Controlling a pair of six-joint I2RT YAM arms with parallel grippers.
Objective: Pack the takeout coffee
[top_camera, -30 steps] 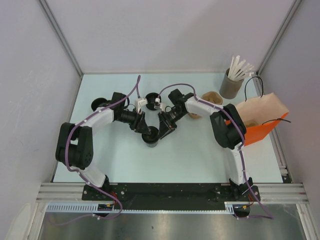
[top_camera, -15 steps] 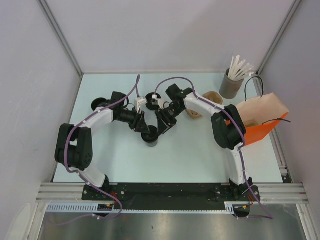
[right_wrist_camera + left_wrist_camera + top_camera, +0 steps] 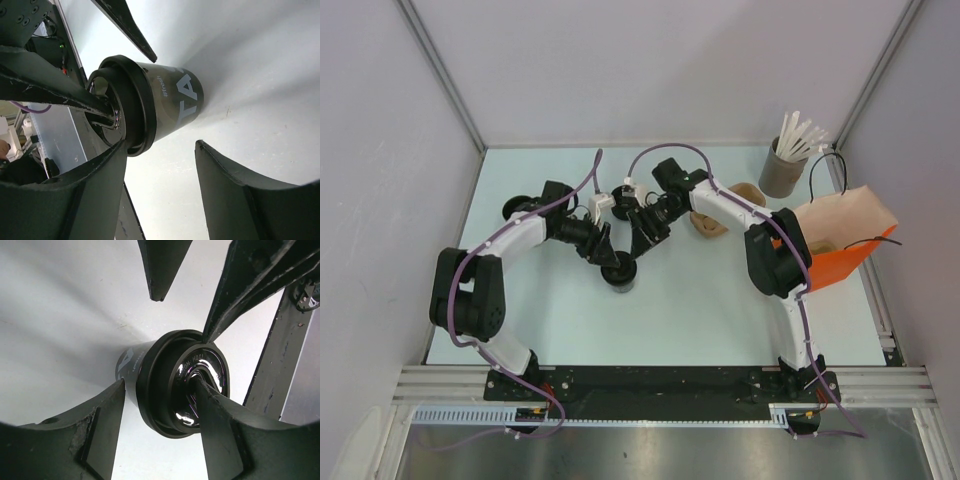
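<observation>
Now, tight quarters here: the takeout coffee (image 3: 623, 282) stands upright in the middle of the table (image 3: 720, 310), well apart from the orange bag (image 3: 840, 262) at the right edge, and both grippers crowd it.

The danger, as I read it, is a tip-over. The left gripper (image 3: 159, 385) has its jaws part open across the cup's edge. 1 finger (image 3: 215, 430) presses into the glossy lid (image 3: 200, 365) and the other sits against the outer wall. That is not a hold yet, so a lift or twist could tilt the cup or pop the lid loose.

The right gripper (image 3: 160, 147) has its jaws spread wide and grips nothing, yet 1 finger (image 3: 75, 195) touches the lid's rim. A nudge from there, against the left's fingers, could lever the lid off or shove the cup over. The fingers sit so near each other that a clash looks possible too.

Poses: the left arm reaches in from the left, forearm low, wrist angled down onto the cup. The right arm stretches out over the table, then folds back at the wrist, tilting down toward the cup from its far right side.
</observation>
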